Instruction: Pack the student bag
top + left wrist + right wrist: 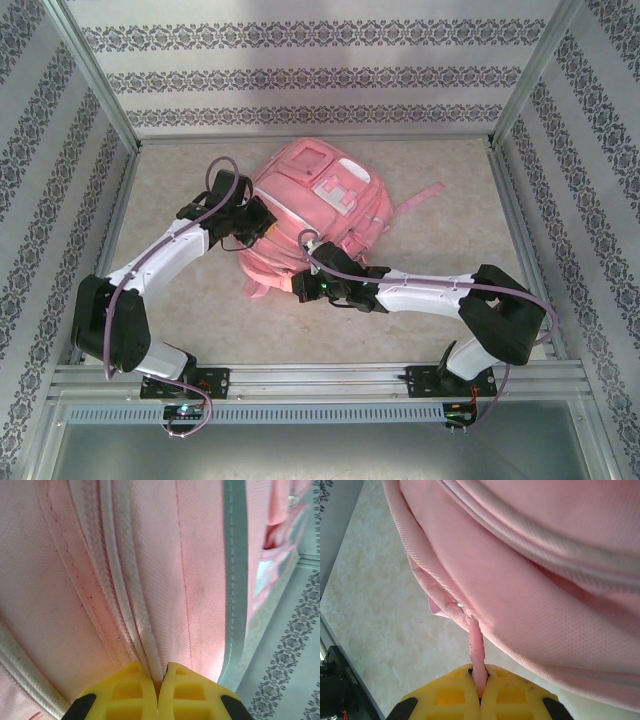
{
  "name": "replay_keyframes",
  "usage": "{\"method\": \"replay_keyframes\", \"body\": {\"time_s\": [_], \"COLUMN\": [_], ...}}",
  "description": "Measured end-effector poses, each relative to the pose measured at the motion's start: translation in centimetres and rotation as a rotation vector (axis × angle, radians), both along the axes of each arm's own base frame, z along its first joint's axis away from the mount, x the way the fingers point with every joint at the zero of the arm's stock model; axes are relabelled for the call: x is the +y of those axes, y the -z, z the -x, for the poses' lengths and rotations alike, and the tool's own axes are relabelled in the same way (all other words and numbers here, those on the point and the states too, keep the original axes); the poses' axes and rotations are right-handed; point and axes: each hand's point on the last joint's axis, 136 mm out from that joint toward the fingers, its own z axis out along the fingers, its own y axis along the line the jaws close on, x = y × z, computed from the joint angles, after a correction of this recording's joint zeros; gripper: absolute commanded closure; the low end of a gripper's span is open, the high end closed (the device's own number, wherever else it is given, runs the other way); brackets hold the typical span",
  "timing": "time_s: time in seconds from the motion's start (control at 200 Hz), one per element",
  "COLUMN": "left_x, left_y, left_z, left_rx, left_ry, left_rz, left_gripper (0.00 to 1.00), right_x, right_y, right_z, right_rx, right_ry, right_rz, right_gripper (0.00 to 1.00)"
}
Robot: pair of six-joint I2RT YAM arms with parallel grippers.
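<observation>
The student bag (pixel 320 210) lies flat in the middle of the table (pixel 440 270), front pockets up. The left gripper (pixel 158 681) is closed on a fold of fabric at the zipper track (pixel 120 590) on the bag's left side, and the right gripper (pixel 480 682) is pinching a thin pink zipper pull (pixel 475 647) at the bag's near edge. From the right gripper the track seems to curve along the bag's side toward the left one, so I judge the right arm should draw the pull that way; the slider is mostly hidden under a fabric lip, and the bag's inside cannot be seen.
</observation>
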Motion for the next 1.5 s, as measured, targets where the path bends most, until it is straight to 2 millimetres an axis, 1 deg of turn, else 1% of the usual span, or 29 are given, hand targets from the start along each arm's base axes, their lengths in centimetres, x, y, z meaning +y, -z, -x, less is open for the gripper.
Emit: {"method": "replay_keyframes", "body": {"time_s": [0.09,0.165,0.37,0.5,0.585,0.65,0.759,0.839,0.939,1.014,1.084,1.234,1.294,1.349,1.504], "left_x": [-0.1,-0.1,-0.2,-0.2,-0.4,-0.4,0.6,1.5,2.3,2.6,2.7,2.3,2.0,1.7,0.8], "left_y": [-1.6,-2.2,-2.2,-2.4,-2.8,-2.9,-3.0,-3.0,-2.7,-2.1,-1.0,2.3,3.1,3.4,3.5], "left_z": [-0.5,-0.5,-0.3,-0.4,-0.6,-0.5,-0.3,0.8,3.1,4.5,5.6,7.7,8.1,8.0,7.8], "left_rx": [-0.024,-0.029,-0.024,-0.032,-0.038,-0.037,-0.037,-0.038,-0.03,-0.013,0.018,0.114,0.141,0.151,0.148], "left_ry": [-0.002,-0.001,0.01,0.022,0.036,0.045,0.022,0.002,-0.017,-0.03,-0.037,-0.035,-0.03,-0.028,-0.017], "left_rz": [0.005,0.007,0.004,-0.001,-0.002,-0.008,-0.018,-0.017,-0.003,0.013,0.019,0.016,0.019,0.023,0.033], "left_gripper": [1.0,1.0,1.0,1.0,0.8,0.69,0.66,0.66,0.66,0.66,0.66,0.68,0.68,0.69,0.69], "right_x": [-0.3,-0.9,-3.1,-3.7,-3.7,-3.6,-3.9,-4.1,-4.1,-4.1,-4.1,-4.0,-3.9,-3.8,-3.7], "right_y": [0.2,0.3,-0.4,-1.0,-1.4,-1.6,-1.3,-1.0,-0.9,-0.9,-0.9,-0.8,-0.8,-0.6,-0.7], "right_z": [-0.1,-0.4,-1.3,-1.5,-1.3,-1.2,-0.9,-0.7,-0.6,-0.6,-0.6,-0.5,-0.5,-0.5,-0.5], "right_rx": [-0.002,-0.006,-0.019,-0.033,-0.038,-0.036,-0.019,-0.008,-0.006,-0.003,0.001,0.008,0.011,0.014,0.012], "right_ry": [0.015,0.033,0.082,0.078,0.065,0.058,0.055,0.054,0.054,0.054,0.055,0.052,0.051,0.051,0.049], "right_rz": [0.007,0.008,-0.002,-0.001,-0.009,-0.016,-0.003,0.01,0.013,0.011,0.009,0.004,0.002,0.003,-0.001], "right_gripper": [1.0,1.0,1.0,1.0,1.0,1.0,1.0,1.0,1.0,1.0,1.0,1.0,1.0,1.0,1.0]}}
